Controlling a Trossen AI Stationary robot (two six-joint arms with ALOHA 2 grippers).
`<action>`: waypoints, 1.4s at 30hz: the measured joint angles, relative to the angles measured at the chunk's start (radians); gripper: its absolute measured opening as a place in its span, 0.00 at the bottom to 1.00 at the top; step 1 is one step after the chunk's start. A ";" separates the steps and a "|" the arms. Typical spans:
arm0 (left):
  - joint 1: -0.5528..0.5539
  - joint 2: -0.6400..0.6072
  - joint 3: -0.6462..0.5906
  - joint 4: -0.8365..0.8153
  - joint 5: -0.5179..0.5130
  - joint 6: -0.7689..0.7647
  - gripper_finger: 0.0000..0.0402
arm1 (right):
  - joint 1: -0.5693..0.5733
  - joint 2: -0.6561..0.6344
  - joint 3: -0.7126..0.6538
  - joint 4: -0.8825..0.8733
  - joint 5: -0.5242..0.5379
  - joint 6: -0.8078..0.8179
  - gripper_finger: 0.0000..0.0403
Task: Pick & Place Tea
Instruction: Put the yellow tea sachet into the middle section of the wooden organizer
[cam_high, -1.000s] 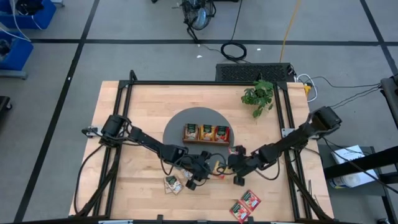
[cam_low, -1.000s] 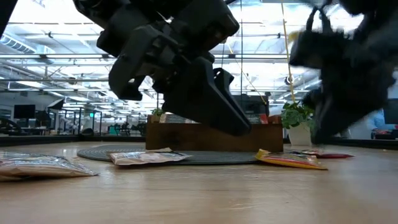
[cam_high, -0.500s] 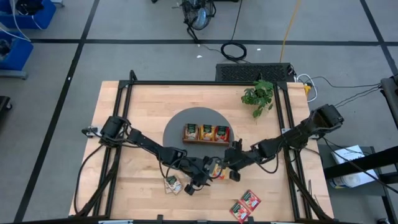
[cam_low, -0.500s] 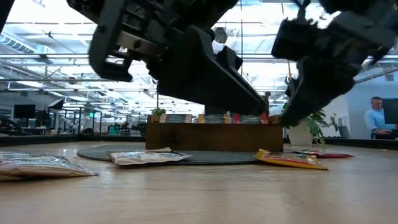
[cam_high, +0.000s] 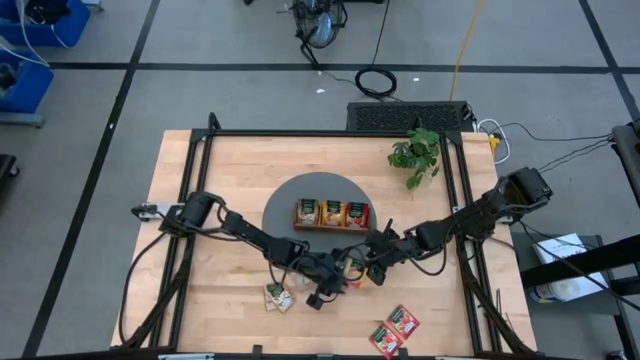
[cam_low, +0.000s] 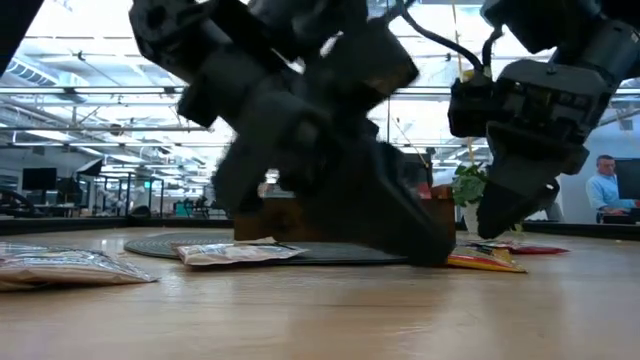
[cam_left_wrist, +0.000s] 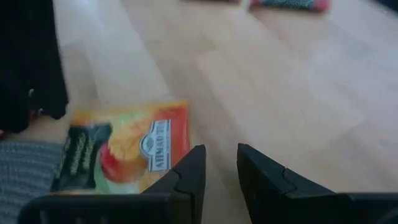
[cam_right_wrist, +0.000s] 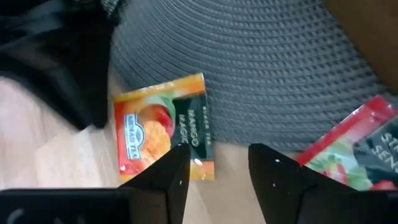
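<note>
Both tools low over orange tea sachet (cam_right_wrist: 163, 127), which lies flat at mat (cam_right_wrist: 249, 74) edge on tabletop (cam_left_wrist: 261, 81). Left tool (cam_left_wrist: 219, 163) fingers narrowly apart, empty; right tool (cam_right_wrist: 217, 165) apart, empty.

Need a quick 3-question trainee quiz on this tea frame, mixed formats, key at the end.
1. True or false: the orange tea sachet lies partly on the round grey mat.
2. Multiple choice: the red sachets near the table's front edge lie (A) in the wooden tray, (B) on the bare table, (C) in a gripper.
3. Fill in: the wooden tray has ___ compartments holding tea.

The left gripper and the right gripper are both open and empty, hovering at the orange sachet.

Key: 1 true; 2 B; 3 three.
</note>
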 joint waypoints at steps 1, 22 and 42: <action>0.004 0.011 0.013 0.002 -0.001 -0.001 0.24 | 0.000 0.000 -0.002 0.008 -0.011 -0.001 0.38; 0.045 0.041 0.023 0.010 0.001 -0.049 0.24 | -0.017 0.032 -0.021 0.045 -0.154 0.028 0.36; 0.056 0.044 0.021 0.044 -0.042 -0.049 0.24 | -0.025 0.031 -0.060 0.086 -0.201 -0.042 0.30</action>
